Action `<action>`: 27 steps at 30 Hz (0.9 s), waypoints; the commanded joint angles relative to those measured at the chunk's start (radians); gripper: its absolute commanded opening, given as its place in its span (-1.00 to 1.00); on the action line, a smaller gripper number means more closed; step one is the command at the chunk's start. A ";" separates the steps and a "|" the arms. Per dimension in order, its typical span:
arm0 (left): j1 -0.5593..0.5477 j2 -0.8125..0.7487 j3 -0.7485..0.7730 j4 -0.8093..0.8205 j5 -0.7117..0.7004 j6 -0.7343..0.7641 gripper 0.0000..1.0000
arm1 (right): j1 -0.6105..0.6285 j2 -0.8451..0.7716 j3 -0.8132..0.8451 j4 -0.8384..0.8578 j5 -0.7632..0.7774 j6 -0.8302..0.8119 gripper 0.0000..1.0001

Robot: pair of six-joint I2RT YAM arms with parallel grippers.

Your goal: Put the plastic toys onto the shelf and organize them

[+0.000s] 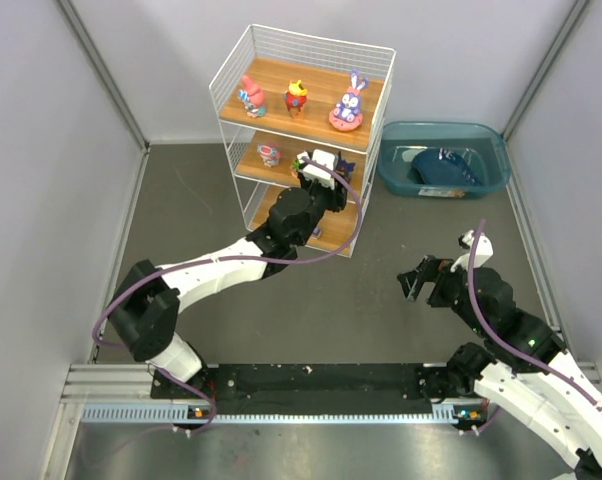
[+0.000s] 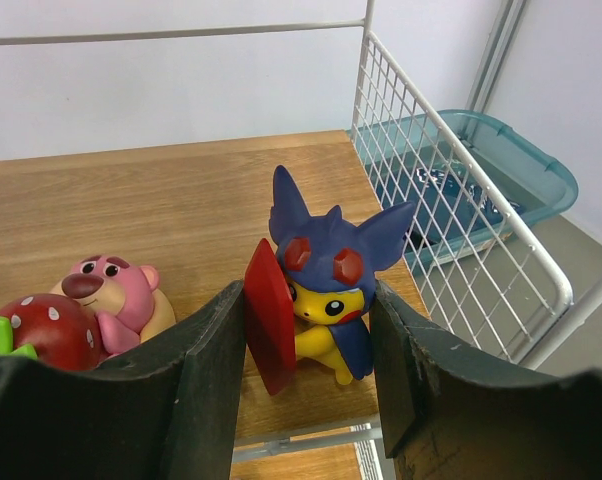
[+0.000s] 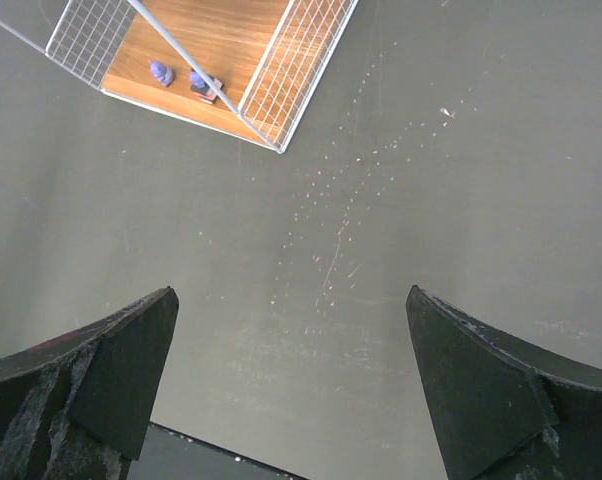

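Your left tool (image 2: 306,310) is reaching into the middle tier of the shelf (image 1: 276,72), at that tier's right end beside the wire side wall. Between its two fingers (image 2: 216,380) stands the hooded yellow figurine (image 2: 326,270), upright on the wood, blue ears up and a flat red piece at its side. One finger lies against the red piece and the other against the blue hood, but you cannot tell from these views whether they are pressing on it or only resting beside it. Just to its left on the same tier sit the pink bear (image 2: 111,290) and the strawberry toy (image 2: 41,330), close together. On the top tier you have three more in a row: the pink figurine (image 1: 251,97) at the left, the red and yellow figurine (image 1: 297,97) in the middle, the purple bunny (image 1: 348,103) at the right, all upright and apart from one another. Your right tool (image 3: 289,295) hangs over the bare grey table (image 1: 361,300), well apart from the shelf, its fingers spread wide with nothing between them. The teal bin (image 1: 493,160) sits on the table just to the right of the shelf.
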State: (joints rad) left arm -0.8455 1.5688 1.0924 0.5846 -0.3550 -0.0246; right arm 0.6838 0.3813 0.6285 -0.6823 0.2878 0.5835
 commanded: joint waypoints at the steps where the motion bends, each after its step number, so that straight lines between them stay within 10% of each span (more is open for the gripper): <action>1: 0.003 0.008 0.027 0.090 0.013 -0.008 -0.84 | -0.012 -0.002 0.027 0.003 0.022 -0.002 0.98; 18: 0.005 0.011 0.020 0.087 0.025 -0.009 0.09 | -0.012 -0.002 0.025 0.001 0.024 -0.002 0.98; 27: 0.005 0.007 0.008 0.093 0.019 -0.006 0.25 | -0.012 -0.001 0.023 0.003 0.022 -0.001 0.98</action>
State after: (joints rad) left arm -0.8448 1.5803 1.0924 0.6067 -0.3336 -0.0257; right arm 0.6838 0.3813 0.6285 -0.6891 0.2882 0.5838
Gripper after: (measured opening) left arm 0.621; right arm 0.987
